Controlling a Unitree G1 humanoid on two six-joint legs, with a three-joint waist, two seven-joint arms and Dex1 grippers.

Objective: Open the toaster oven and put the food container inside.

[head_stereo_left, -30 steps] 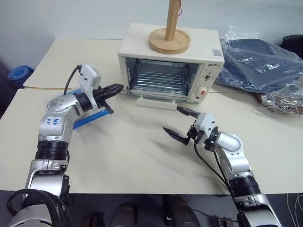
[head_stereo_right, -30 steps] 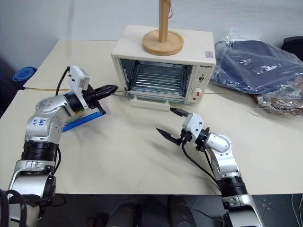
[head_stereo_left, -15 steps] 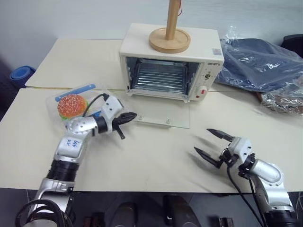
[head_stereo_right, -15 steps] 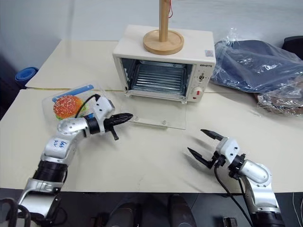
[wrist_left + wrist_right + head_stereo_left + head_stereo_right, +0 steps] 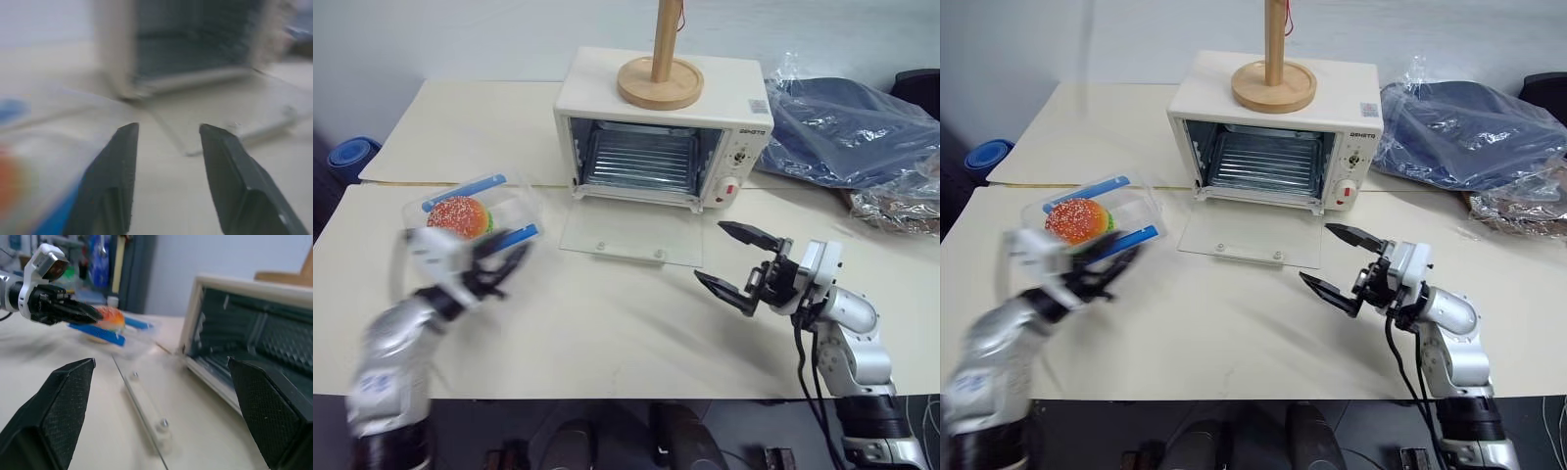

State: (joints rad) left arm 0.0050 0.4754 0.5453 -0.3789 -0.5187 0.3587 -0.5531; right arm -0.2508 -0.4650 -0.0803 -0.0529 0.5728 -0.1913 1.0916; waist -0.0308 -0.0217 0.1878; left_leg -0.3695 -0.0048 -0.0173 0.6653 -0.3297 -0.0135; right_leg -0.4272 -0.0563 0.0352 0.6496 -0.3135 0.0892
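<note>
Door (image 5: 631, 236) down, toaster oven (image 5: 664, 132) ready, both tools spread and empty.
Left tool (image 5: 499, 266) nears food container (image 5: 475, 217): a clumsy approach could shove it off the tabletop (image 5: 607, 323); right tool (image 5: 741, 264) might bump the glass.

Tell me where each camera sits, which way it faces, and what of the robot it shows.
Left and right eye: on the head, looking down over the table; the toaster oven, door dropped open, the food container, both arms.
Left wrist: along the left gripper, open, toward the oven.
Right wrist: along the right gripper, open, across the door, also showing the left gripper.
All share the oven.
</note>
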